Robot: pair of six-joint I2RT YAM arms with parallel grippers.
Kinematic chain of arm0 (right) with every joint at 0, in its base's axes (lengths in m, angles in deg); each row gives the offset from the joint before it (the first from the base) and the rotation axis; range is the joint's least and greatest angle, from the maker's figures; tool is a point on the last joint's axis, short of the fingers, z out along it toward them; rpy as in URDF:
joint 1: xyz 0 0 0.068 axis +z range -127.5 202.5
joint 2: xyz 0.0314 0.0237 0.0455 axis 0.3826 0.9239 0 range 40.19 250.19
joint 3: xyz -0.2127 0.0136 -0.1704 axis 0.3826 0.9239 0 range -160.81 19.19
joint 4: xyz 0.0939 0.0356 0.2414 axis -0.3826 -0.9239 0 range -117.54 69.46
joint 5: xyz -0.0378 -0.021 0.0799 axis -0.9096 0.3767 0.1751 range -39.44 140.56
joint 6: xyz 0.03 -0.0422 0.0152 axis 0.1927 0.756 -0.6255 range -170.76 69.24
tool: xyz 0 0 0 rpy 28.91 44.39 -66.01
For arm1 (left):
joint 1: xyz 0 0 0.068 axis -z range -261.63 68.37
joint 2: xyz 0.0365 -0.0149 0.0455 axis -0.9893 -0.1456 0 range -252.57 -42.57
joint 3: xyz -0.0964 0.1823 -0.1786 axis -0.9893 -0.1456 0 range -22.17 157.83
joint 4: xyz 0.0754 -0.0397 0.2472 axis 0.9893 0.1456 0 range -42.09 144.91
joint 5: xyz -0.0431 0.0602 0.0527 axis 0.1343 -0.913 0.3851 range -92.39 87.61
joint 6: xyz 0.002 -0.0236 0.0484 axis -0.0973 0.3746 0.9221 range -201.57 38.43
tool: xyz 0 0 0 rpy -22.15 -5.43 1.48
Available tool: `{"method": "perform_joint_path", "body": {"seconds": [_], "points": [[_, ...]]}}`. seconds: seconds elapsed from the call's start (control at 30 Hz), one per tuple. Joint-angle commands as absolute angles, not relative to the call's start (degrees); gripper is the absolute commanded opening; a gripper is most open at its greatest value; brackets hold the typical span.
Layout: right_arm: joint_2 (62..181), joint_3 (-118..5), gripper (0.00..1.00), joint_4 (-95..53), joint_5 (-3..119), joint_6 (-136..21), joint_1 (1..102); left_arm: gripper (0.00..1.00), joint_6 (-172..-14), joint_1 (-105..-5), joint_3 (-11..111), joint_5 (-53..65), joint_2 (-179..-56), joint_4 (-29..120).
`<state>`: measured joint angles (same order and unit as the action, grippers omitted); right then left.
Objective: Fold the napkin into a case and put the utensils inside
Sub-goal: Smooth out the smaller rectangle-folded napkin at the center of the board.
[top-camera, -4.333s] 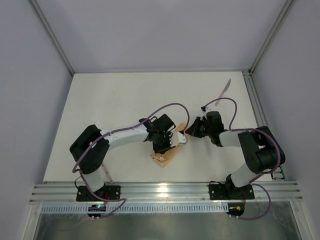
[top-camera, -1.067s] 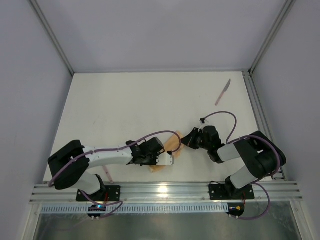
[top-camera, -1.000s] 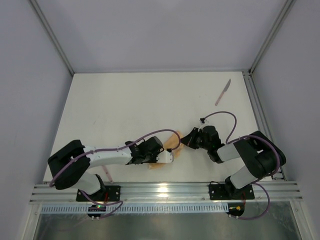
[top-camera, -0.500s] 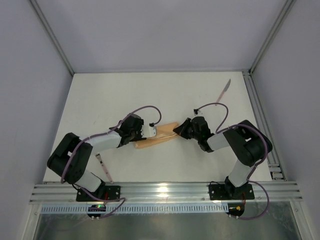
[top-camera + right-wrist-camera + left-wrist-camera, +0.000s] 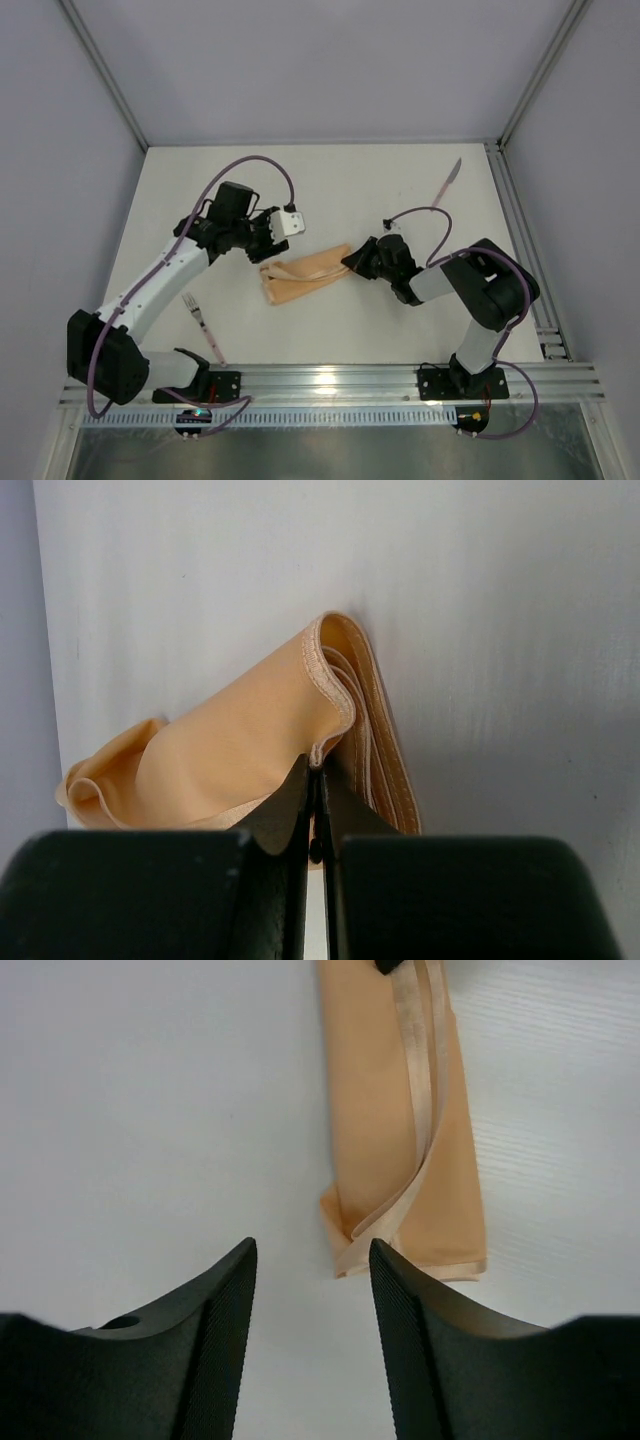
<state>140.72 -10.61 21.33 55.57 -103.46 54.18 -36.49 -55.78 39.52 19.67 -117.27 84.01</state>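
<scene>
A: Nearest the arm bases first?

B: Fork (image 5: 203, 322), pale pink, flat on the white table (image 5: 330, 190) at front left. Tines point away from the bases. Nothing touches it. It is well apart from the cloth.

A: Mid-table?

B: Napkin (image 5: 305, 273), peach-orange, folded into a long narrow strip. It runs roughly left to right, with the right end a little farther back. At the left end the layers are uneven, and a loose hem curls across the top fold.

A: Left gripper?

B: Left gripper (image 5: 310, 1248) hangs just off the strip's left end, over bare table. Its jaws stand apart with nothing between them and they are not touching the cloth. From its wrist camera, the strip's end lies just beyond the right finger.

A: And the other one?

B: Right gripper (image 5: 315, 770) is low at the strip's right end. Its fingers are pressed together on the top fold of the napkin, with the hem pinched between the tips. The cloth bulges upward just behind the pinch. The lower layers stay flat on the table.

A: Farthest back?

B: Knife (image 5: 447, 184), slim and pale, lies at far right close to the side rail. It sits at an angle with its pointed blade toward the back corner, alone and well apart from both grippers.
</scene>
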Motion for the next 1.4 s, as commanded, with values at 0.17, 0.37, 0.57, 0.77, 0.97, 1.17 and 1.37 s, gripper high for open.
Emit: {"method": "perform_joint_path", "body": {"seconds": [0.17,0.37,0.57,0.77,0.97,1.17,1.37], "points": [[140.74,-9.11,0.04,24.81,53.54,-103.4,54.75,0.18,-54.05,-55.79,42.34,10.8,-127.81,80.17],[141.53,-8.23,0.04,26.39,53.81,-103.75,54.93,0.17,-51.87,-52.81,41.12,10.44,-133.54,82.27],[142.23,-7.62,0.04,27.8,54.07,-104.72,54.84,0.17,-47.74,-45.6,35.14,10.53,-133.28,85.43],[142.05,-7.62,0.04,27.54,53.72,-104.55,55.19,0.18,-45.09,-42.61,31.0,6.66,-130.81,86.05],[141.35,-8.14,0.04,26.31,53.2,-102.97,55.63,0.18,-46.41,-42.61,29.25,6.83,-134.94,84.12],[140.03,-8.76,0.04,23.59,53.63,-100.42,55.72,0.26,-47.12,-42.61,32.05,11.39,-135.13,85.52],[140.74,-9.11,0.04,23.76,55.3,-100.15,55.72,0.45,-46.15,-42.17,40.39,17.02,-130.2,91.67]]}}
